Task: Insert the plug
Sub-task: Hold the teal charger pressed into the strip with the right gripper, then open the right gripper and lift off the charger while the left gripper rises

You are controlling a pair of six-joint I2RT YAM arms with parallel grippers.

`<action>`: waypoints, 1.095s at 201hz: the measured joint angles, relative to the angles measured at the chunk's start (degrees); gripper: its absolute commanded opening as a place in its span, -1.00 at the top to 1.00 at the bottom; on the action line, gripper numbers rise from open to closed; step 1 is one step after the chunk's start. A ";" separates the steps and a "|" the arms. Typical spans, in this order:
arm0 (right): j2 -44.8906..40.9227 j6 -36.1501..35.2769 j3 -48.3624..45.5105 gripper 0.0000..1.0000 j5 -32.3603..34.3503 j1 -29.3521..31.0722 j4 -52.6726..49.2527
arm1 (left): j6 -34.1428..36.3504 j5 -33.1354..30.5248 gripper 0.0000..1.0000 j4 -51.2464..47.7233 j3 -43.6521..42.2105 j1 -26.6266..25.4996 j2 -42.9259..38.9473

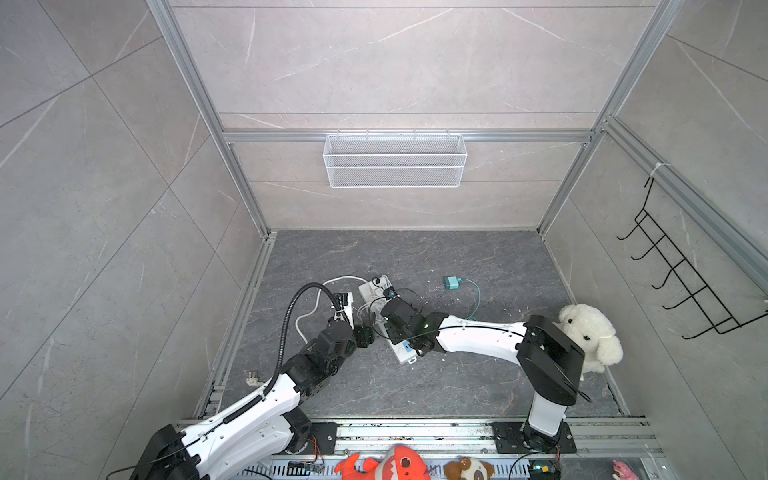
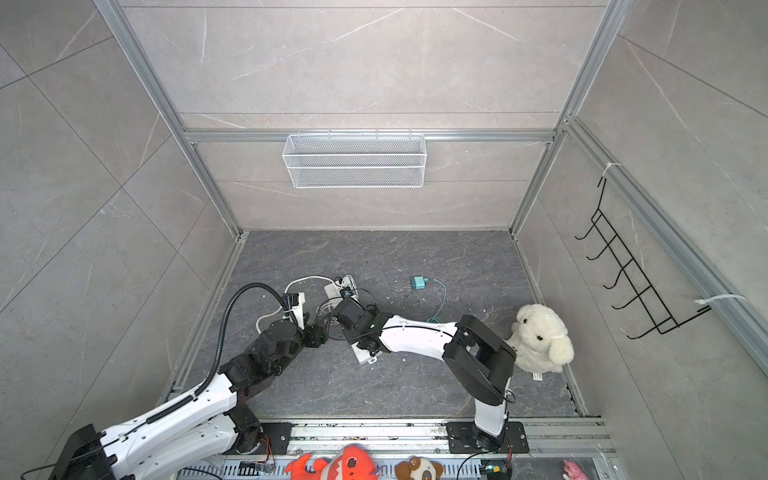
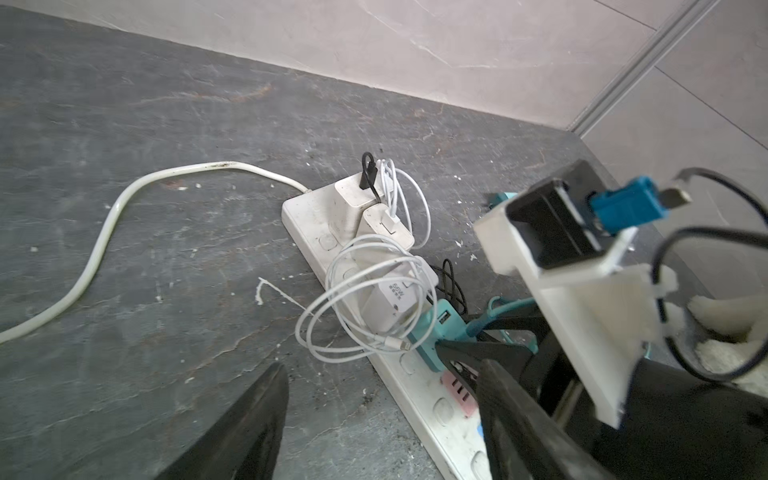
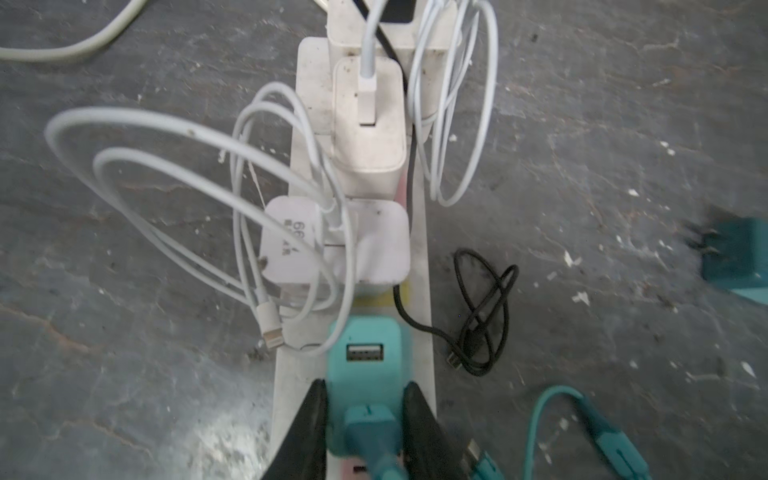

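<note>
Right fingers clamped on teal plug. Plug stands on strip, next in line after white chargers. Left fingers spread, empty, beside strip. Step judged: seating plug in socket; pin depth not visible. Next move likely needs straight downward push with strip kept from sliding, then release. Loose spare plug on table, well apart.

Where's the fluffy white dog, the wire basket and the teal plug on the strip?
dog (image 1: 592, 336), in a top view, on its fluffy middle.
basket (image 1: 395, 160), in a top view, on its front mesh wall.
teal plug (image 4: 365, 378), in the right wrist view, on its flat face.
</note>
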 measured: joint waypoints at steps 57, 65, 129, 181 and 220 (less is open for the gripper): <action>10.03 -4.22 13.62 0.64 -5.44 -2.36 -0.09 | 0.04 -6.51 -0.63 -5.77 -3.02 0.11 -7.39; 11.15 -4.74 15.37 0.53 -6.19 -2.64 -0.50 | 0.07 -7.06 -0.64 -6.62 -3.17 0.11 -8.15; 14.82 -6.84 18.45 0.07 -11.72 -3.10 -5.68 | 0.33 -7.67 -0.72 -9.97 -3.19 0.20 -9.03; 12.90 -7.02 16.94 -0.04 -14.45 -3.06 -7.65 | 1.14 -7.06 -0.73 -9.99 -3.17 0.20 -5.35; 9.27 -6.99 13.79 -0.04 -15.74 -3.26 -11.98 | 1.36 -6.49 -0.75 -9.97 -2.10 0.20 -2.14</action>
